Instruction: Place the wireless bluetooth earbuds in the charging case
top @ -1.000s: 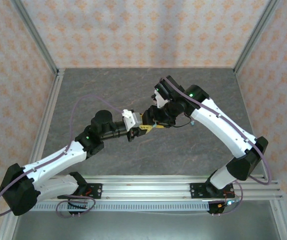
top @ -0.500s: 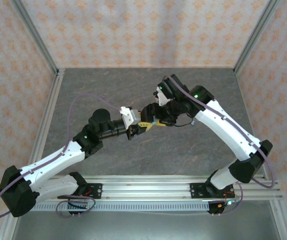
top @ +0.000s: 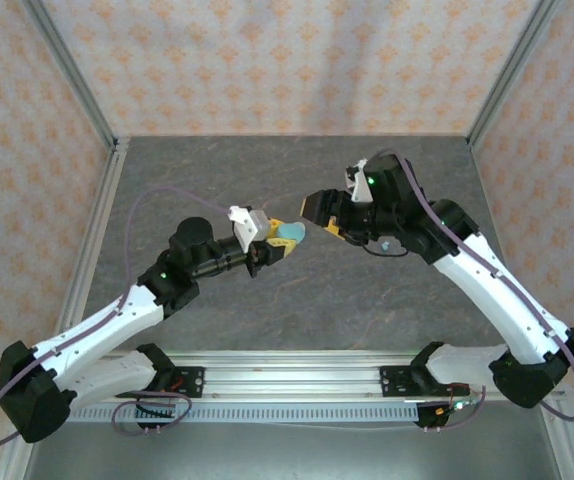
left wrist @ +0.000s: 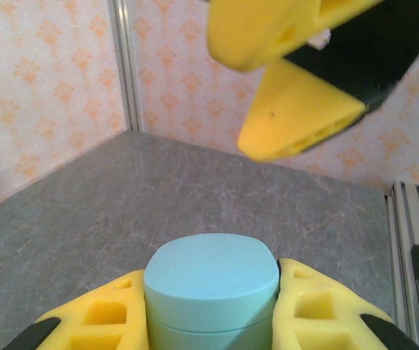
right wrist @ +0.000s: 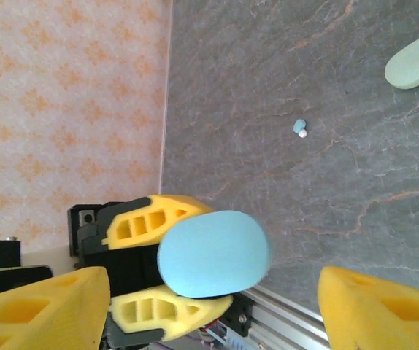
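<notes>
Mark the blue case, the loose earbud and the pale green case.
blue case [left wrist: 211, 268]: left wrist view, lid top.
loose earbud [right wrist: 299, 126]: right wrist view, teal body.
pale green case [right wrist: 414, 62]: right wrist view, top face.

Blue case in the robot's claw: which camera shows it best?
The left wrist view. The blue case sits big and close between the left claw's fingers, its lid seam plain. The right wrist view shows its oval face, a bit blurry. The top view shows a tiny blue spot.

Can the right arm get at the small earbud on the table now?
Probably yes: the right gripper has open, empty jaws, and the earbud lies alone on bare table.
</notes>
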{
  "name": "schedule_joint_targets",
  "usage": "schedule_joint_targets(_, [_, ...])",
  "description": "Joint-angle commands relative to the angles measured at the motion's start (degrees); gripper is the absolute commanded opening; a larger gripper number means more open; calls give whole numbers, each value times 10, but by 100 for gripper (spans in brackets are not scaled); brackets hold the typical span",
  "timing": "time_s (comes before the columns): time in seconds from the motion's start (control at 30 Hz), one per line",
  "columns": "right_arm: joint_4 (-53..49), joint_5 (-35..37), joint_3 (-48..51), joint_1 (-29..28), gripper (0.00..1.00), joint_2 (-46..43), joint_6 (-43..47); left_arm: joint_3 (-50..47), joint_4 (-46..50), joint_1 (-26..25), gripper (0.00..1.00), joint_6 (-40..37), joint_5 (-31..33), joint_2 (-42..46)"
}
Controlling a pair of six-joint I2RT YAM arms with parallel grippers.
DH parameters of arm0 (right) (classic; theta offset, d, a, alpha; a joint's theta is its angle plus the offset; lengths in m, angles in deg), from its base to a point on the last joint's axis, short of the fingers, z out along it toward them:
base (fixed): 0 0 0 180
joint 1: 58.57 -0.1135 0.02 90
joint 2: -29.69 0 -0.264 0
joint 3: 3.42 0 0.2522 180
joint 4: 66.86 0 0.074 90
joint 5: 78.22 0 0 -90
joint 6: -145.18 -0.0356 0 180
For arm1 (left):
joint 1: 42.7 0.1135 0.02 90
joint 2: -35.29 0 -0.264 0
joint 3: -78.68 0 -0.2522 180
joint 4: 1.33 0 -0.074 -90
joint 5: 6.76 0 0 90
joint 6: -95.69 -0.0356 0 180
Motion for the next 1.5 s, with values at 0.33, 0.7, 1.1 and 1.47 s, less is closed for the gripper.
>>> schedule_joint_targets(0.33, [279, -40, 137, 6, 74, -40, -174, 2, -101, 11, 23, 105, 24, 49])
schedule_joint_targets(0.7, [377, -109, 150, -22, 65, 1, -235, 17, -129, 11, 23, 110, 36, 31])
schedule_joint_targets(1.1, [389, -131, 150, -29, 18, 16, -228, 16, -84, 11, 27, 94, 40, 34])
schedule_joint_targets(1.47, [382, -10, 185, -29, 8, -37, -167, 26, 44, 48, 68, 82, -14, 65])
